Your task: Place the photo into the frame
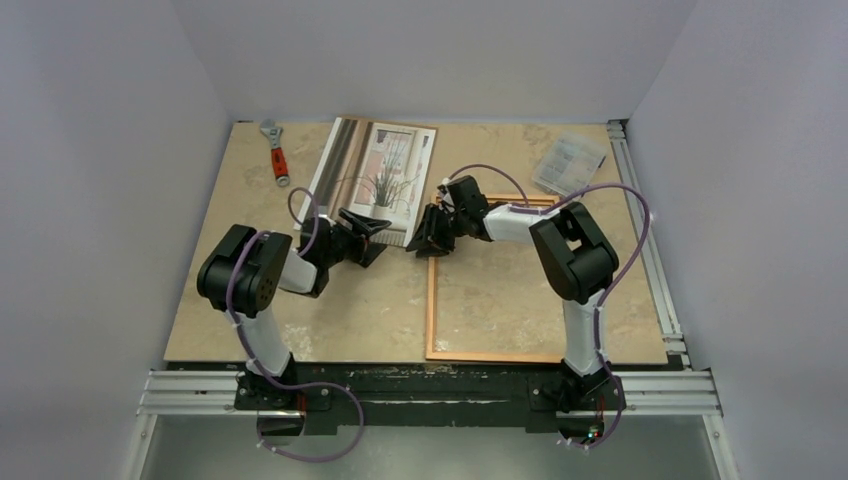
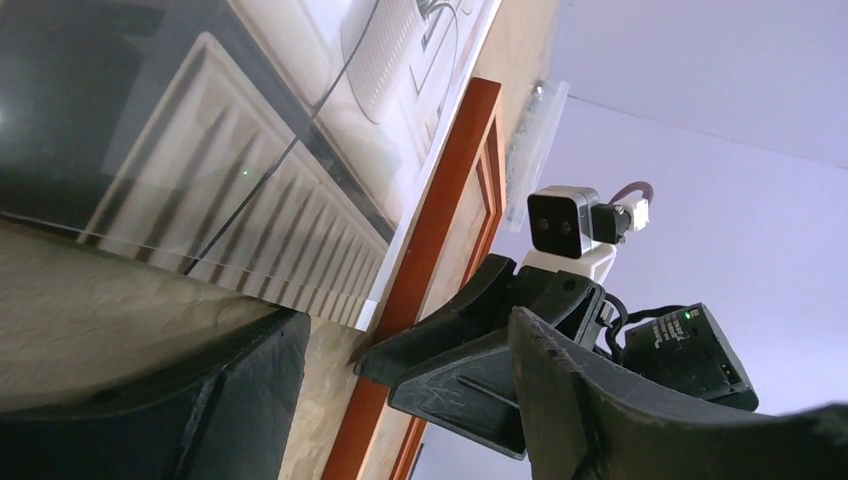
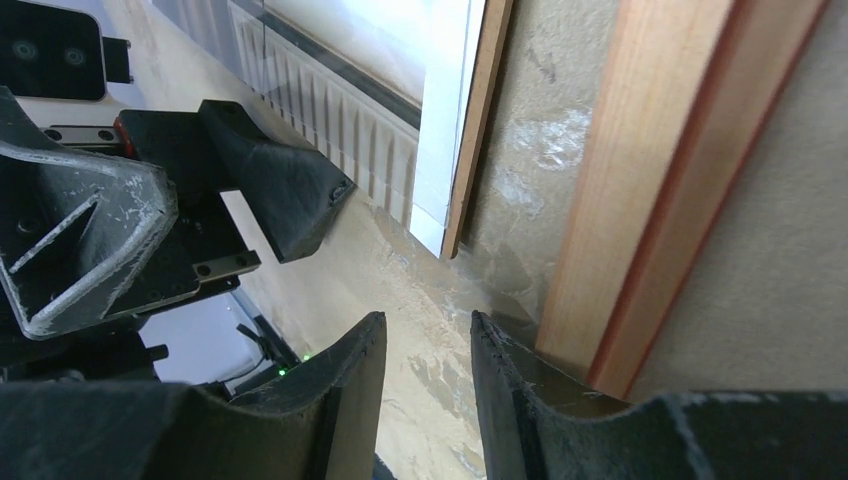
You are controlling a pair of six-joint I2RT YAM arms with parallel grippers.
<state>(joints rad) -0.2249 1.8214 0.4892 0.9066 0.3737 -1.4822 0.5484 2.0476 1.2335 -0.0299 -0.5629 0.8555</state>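
Note:
The photo [image 1: 375, 172] lies picture side up at the back middle of the table, showing a grassy plant and striped curtains. Its near right corner [image 3: 445, 235] ends close to the far left corner of the orange-brown frame [image 1: 433, 300], which lies flat to its right. My left gripper [image 1: 372, 228] stands open just short of the photo's near edge [image 2: 200, 255], with nothing between its fingers [image 2: 215, 400]. Facing it, my right gripper [image 1: 430, 232] is open over bare table beside the frame's left bar [image 3: 640, 200], and its right finger [image 3: 520, 400] is close against that bar.
A red-handled wrench [image 1: 275, 152] lies at the back left. A clear plastic box [image 1: 570, 162] sits at the back right. Metal rails run along the table's right side [image 1: 650, 260] and near edge [image 1: 420, 385]. The two grippers are only a short gap apart.

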